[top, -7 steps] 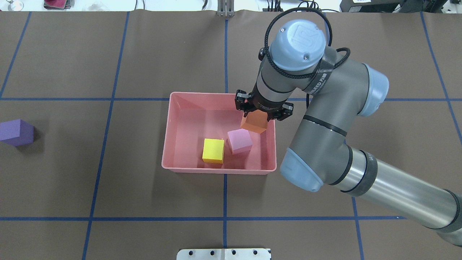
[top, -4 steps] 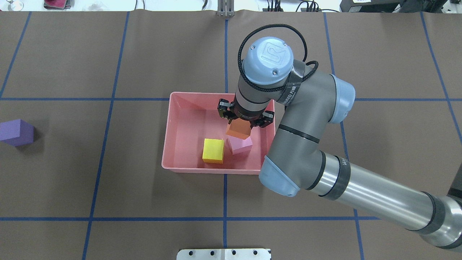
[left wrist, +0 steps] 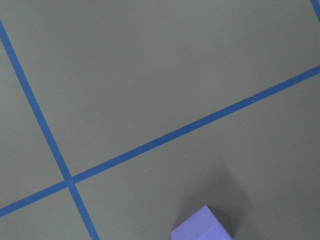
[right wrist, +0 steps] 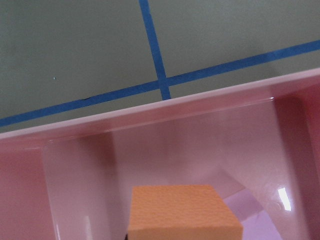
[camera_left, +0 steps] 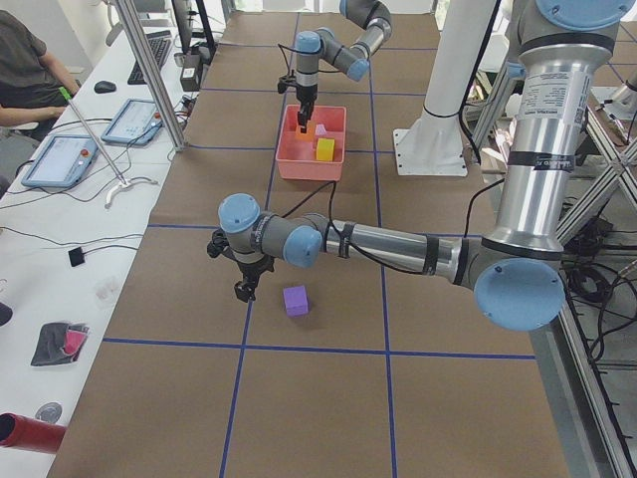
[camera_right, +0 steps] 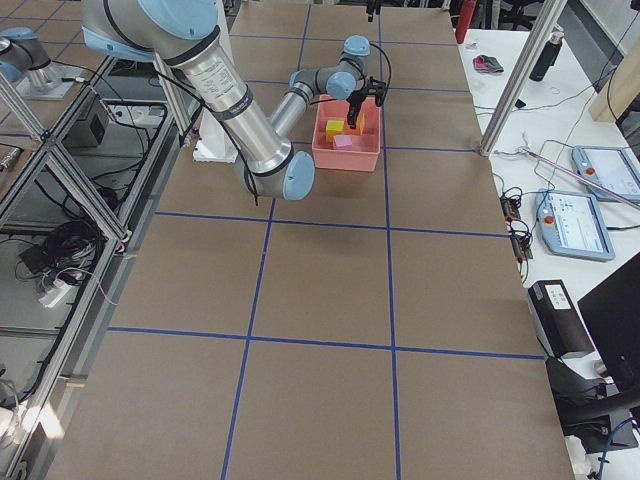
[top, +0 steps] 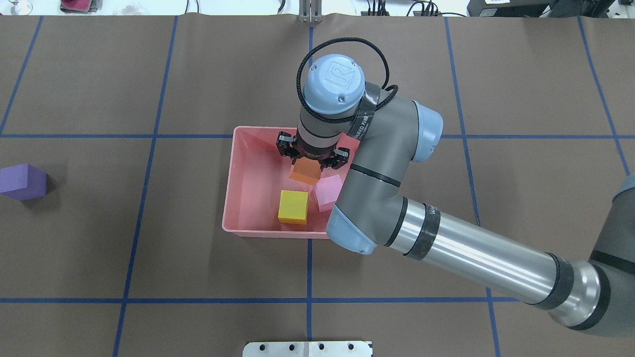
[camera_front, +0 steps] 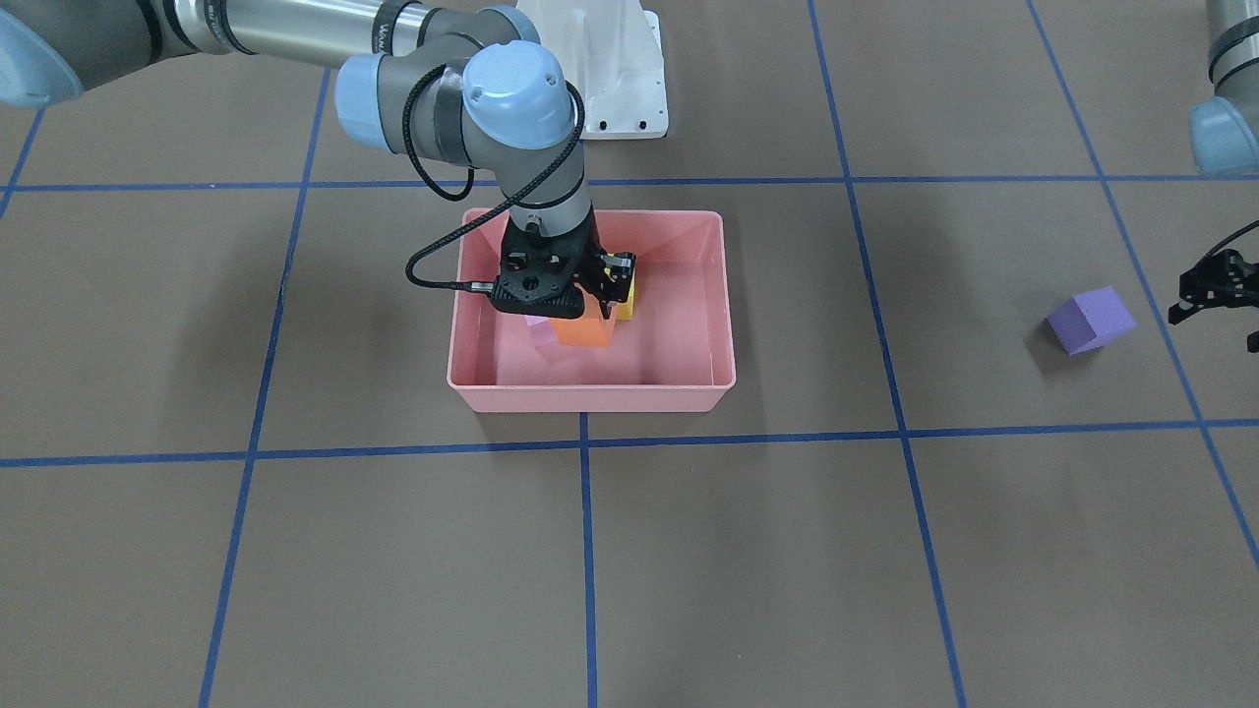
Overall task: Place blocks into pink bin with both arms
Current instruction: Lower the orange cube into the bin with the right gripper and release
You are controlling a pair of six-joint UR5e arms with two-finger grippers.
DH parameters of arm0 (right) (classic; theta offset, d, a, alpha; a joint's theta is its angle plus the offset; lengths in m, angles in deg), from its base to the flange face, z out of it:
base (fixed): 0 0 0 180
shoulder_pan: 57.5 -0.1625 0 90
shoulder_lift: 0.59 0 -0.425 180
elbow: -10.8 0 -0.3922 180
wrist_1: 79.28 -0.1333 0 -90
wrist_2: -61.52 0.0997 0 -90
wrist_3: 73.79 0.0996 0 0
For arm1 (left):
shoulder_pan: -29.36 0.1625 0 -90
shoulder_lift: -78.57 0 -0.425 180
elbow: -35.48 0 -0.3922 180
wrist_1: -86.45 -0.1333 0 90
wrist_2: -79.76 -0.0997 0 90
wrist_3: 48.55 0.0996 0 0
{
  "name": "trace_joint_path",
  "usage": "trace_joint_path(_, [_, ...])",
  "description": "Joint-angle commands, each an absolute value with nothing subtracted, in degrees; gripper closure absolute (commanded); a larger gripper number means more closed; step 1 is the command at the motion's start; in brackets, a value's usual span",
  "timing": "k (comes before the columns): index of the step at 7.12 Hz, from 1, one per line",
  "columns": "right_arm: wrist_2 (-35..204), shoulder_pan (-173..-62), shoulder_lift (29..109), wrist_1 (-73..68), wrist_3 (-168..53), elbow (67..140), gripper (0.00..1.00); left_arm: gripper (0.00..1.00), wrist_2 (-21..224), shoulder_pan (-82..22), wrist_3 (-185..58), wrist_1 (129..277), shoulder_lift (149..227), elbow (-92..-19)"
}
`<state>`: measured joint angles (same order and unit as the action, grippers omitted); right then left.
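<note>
My right gripper [top: 311, 163] is shut on the orange block [top: 305, 172] and holds it near rim height at the pink bin [top: 237, 173], toward its far side. The yellow block [top: 293, 207] and the pink-lilac block [top: 327, 192] lie on the bin floor just in front of it. The right wrist view shows the orange block [right wrist: 182, 212] before the bin's far wall [right wrist: 150, 140]. The purple block [camera_front: 1089, 320] lies on the table far to my left. My left gripper [camera_front: 1218, 300] hovers open just beyond it, apart from it. The left wrist view shows a corner of the purple block [left wrist: 202, 227].
The brown table mat carries a grid of blue tape lines [top: 308, 300]. A white base bracket [camera_front: 620, 88] stands at my side of the table. My right arm's elbow [top: 352, 228] hangs over the bin's near right corner.
My right gripper has carried the orange block leftward from the bin's right wall to its middle. The other blocks have not moved.
</note>
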<state>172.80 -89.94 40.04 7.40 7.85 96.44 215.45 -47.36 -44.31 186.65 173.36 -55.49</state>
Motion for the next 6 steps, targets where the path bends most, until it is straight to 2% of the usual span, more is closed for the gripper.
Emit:
trace_joint_path(1, [172.0, -89.9, 39.2, 6.6, 7.8, 94.9, 0.30, 0.01, 215.6, -46.7, -51.5, 190.3, 169.8, -54.9])
trace_joint_path(2, [172.0, -89.9, 39.1, 6.6, 7.9, 94.9, 0.02, 0.01, 217.4, -44.1, -60.2, 190.5, 169.8, -54.6])
trace_joint_path(6, [172.8, -91.9, 39.8, 6.9, 7.4, 98.2, 0.01, 0.01, 218.9, -39.6, -83.9, 190.5, 169.9, -54.1])
